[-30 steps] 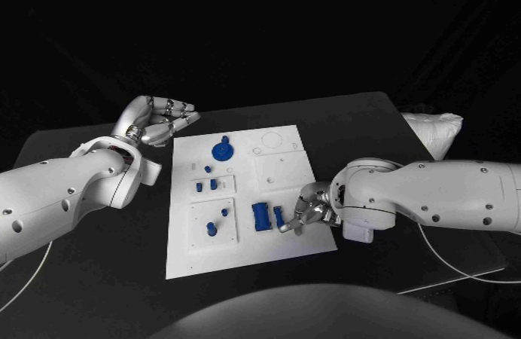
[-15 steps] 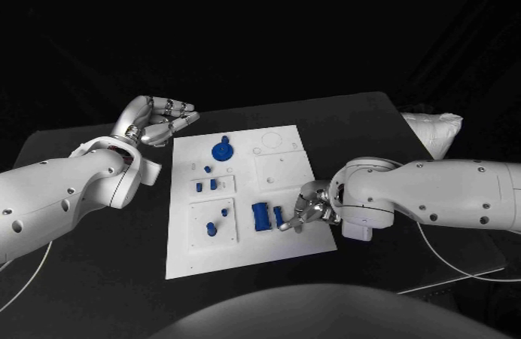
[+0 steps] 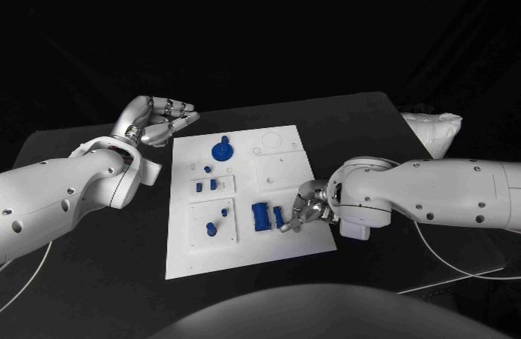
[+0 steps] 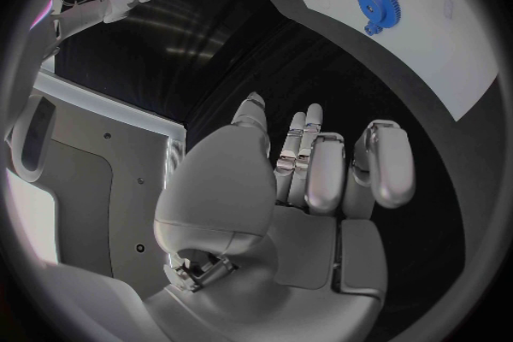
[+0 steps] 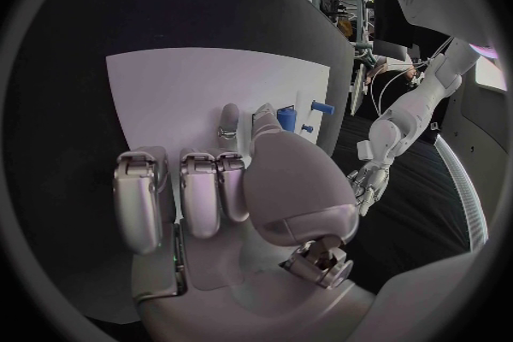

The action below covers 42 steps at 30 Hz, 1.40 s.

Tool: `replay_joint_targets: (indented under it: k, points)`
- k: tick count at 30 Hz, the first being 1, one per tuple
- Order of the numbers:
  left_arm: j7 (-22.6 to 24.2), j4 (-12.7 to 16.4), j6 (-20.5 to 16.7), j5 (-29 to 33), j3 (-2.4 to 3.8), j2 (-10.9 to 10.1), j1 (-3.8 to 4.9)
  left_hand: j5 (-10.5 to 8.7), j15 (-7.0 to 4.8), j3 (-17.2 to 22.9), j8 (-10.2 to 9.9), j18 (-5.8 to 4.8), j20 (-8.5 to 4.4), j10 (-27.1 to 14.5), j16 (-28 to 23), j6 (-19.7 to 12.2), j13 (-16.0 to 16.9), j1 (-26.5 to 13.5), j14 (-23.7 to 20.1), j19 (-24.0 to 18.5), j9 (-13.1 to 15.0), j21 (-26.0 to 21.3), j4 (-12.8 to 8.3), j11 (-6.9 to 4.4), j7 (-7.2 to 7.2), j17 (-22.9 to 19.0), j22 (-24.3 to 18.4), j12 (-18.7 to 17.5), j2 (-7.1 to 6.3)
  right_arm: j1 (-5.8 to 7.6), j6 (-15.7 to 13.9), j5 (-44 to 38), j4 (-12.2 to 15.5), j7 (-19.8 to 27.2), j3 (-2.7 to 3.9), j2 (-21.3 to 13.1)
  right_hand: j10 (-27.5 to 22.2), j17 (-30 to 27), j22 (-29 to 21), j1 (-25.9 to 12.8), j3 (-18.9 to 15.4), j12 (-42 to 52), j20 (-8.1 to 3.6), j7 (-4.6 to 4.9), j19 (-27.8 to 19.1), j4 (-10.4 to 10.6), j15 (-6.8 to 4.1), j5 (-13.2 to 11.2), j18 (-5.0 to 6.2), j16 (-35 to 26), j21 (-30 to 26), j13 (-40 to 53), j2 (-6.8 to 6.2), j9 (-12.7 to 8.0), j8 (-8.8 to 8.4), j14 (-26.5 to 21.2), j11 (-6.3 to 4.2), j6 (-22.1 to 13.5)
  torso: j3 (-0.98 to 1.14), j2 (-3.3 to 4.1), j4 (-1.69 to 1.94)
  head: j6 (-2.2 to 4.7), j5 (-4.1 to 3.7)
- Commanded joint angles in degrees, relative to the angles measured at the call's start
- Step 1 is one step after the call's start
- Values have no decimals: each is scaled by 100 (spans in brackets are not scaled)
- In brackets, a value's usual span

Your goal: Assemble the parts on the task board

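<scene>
While the silver right hand [image 3: 306, 209] sits at the near right part of the board, here's how it reads from where I stand:

Board: flat white rectangular task board [image 3: 284, 175] mid-table on the black table [image 3: 369, 120], w/ small blue plastic parts on it.

R hand: fingers bent down over the board, tips at or v. close to the narrow blue upright piece [image 3: 279, 218]. From the right wrist view the thumb and a finger come together near a blue piece [image 5: 286, 119], but whether it's actually pinched I cannot tell.

L hand: silver left hand [image 3: 161, 118] off the board's far left corner, above the table, fingers curled in w/ nothing in them; partly open, idle. Same look in the left wrist view [image 4: 310, 171].

Parts: blue rectangular block [image 3: 260, 215] just beside the narrow piece, towards board centre. Round blue toothed gear [image 3: 221, 151] at the far end. Small blue pegs [image 3: 206, 185] in the mid-left plate; more blue bits [image 3: 213, 227] in the near-left plate.

Step in hand: my guess, R hand working the narrow piece next to the block, either seating or getting a grip.

Next move needs: a firm pinch on that slim piece w/o knocking the block, then straight alignment to its slot.

Risk: piece tips or slides if pushed sideways.
</scene>
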Motion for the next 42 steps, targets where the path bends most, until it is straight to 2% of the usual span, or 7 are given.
replay_joint_targets:
  k: [1, 17, 28, 32, 35, 39, 42]
  points:
    - [35, 6, 66, -12, 4, 14, 2, 25, 1, -47, -28, 55, -3, 35, -6, 24, 6, 0, 34, 19, -5, -9, 3, 10, 14, 4, 1041, -12, 67, -9, 58, -64, -21, -144, -6, 20, 610, 1510, 1509, 205, 49, -41, -43, 0, 599, -101, -45, 21, -81, 23, 26, 1473, 122, 17, 9, 597, -52, -54, 1, -3, -2, 0, -1]
    - [37, 26, 59, -12, 4, -10, 2, 30, 1, -53, -32, 56, -4, 31, -4, 22, 5, 12, 35, 18, -5, -13, 2, 11, 14, 8, 1042, -15, 75, 2, -439, -25, 132, 239, -5, -125, 610, 1510, 1509, 234, 7, -41, -44, 15, 599, -212, -49, 27, -81, 23, 26, 1473, -32, 74, -18, 597, -39, -23, 3, 4, -5, 0, 50]
    - [100, 82, -7, -6, 1, -59, -7, 31, 1, -55, -33, 56, -4, 31, -19, 22, 5, 15, 27, 17, -5, -17, 2, 11, 15, -13, 1042, -16, 78, 518, -2521, 1504, 52, 2908, 2, -247, 610, 1510, 1509, 17, -211, -41, -10, 120, 599, -89, 2, 313, -81, 23, 26, 1473, -179, 13, -285, 597, 50, -200, 15, -13, -6, 0, 172]
    - [226, 157, -136, 94, 0, -98, -58, 33, -2, -65, -20, 63, -5, 54, -60, 51, 9, 20, 2, -3, 1, -51, 6, 6, 6, -65, 1034, -6, 101, 577, -2891, 2599, -343, 4103, 7, 80, -341, 533, 1042, 191, -264, -1052, 249, 405, -406, -4, 358, 642, 200, -550, -1016, -210, -55, -467, -920, 20, 359, -651, 29, -7, -16, 0, 352]
    - [399, 240, -310, 335, 0, -133, -128, 32, -12, -97, 1, 106, -9, 107, -225, 107, 13, 24, -103, -131, 11, -256, 8, -10, -10, -267, 975, 13, 140, 574, -2930, 3096, -771, 4903, 15, 423, -2951, -2629, -510, 254, -340, -3615, 480, 608, -3427, 137, 610, 798, 823, -3214, -4434, -3241, 22, -861, -1336, -2670, 547, -1012, 49, -8, -26, 0, 498]
    - [756, 412, -626, 922, 1, -194, -236, 36, 1, -252, -8, 478, 9, 147, -1848, 152, 7, 3, -1161, -1408, 9, -2273, 8, -4, -12, -2001, 317, -4, 216, 461, -2781, 3398, -1364, 5899, 62, 895, -4372, -3872, -1584, 138, -555, -5346, 877, 845, -4646, 337, 1272, 950, 595, -5150, -6213, -4398, 6, -1374, -1801, -4431, 1145, -1723, 76, 22, -21, 0, 729]
    - [1068, 575, -765, 1467, 3, -247, -300, 35, 139, -416, -52, 747, 128, 47, -3459, 98, 1, -93, -2279, -2753, -9, -4618, -19, 77, 59, -3224, -659, -36, 273, 349, -2532, 3533, -1703, 6438, 106, 1191, -5426, -4739, -2554, -411, -864, -6253, 1104, 736, -5668, 314, 1615, 735, 453, -6155, -7549, -5191, 119, -1815, -2201, -5509, 1507, -2699, 95, 45, -20, 238, 922]
